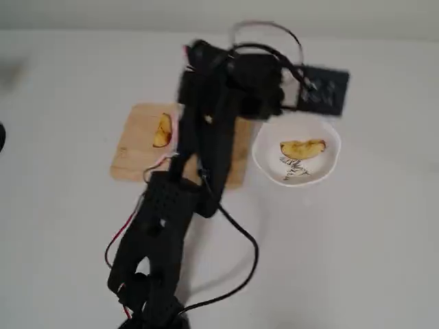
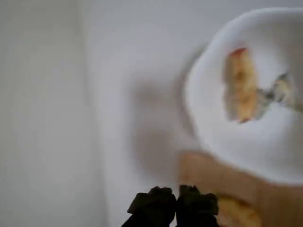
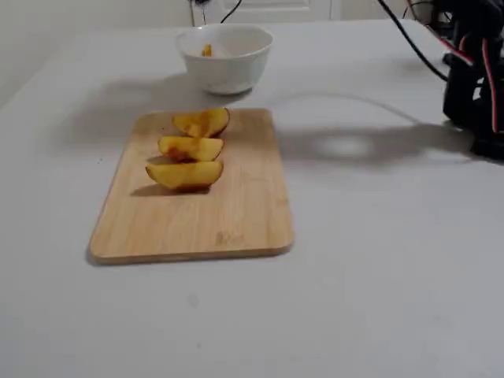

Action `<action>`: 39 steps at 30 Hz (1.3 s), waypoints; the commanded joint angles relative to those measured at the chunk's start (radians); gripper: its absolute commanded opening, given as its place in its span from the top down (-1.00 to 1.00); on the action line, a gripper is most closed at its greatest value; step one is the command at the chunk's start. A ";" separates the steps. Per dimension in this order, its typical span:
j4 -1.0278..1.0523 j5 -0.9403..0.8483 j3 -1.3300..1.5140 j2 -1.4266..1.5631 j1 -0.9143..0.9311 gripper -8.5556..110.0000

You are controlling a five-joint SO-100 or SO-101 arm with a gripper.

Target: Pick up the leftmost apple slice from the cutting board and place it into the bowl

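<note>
The broad yellow apple wedge (image 1: 302, 148) with a reddish skin edge lies inside the white bowl (image 1: 264, 159), above the grey squiggle. It also shows blurred in the wrist view (image 2: 240, 85), and its top peeks over the bowl's rim in the fixed view (image 3: 206, 50). Three narrower slices (image 3: 185, 173) lie in a row on the pale wooden cutting board (image 3: 228, 228). My gripper (image 2: 176, 208) shows at the bottom of the wrist view with its dark fingertips together and nothing between them. It sits above the board's edge beside the bowl (image 2: 246, 151). In the overhead view my arm (image 1: 206, 137) hides the fingers and most of the board (image 1: 130, 154).
A dark rectangular electronics box (image 1: 322, 89) with cables sits on the end of my arm. The arm's base with red and black wires (image 3: 472, 71) stands at the right of the fixed view. A loose black cable (image 1: 240, 253) loops over the white table.
</note>
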 commanded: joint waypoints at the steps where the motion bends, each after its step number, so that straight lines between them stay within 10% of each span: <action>1: 0.034 -0.011 -0.051 0.322 -0.081 0.86; 12: 0.034 -0.012 0.051 0.922 -0.241 0.86; 39: -0.334 0.121 2.086 2.342 -0.436 0.86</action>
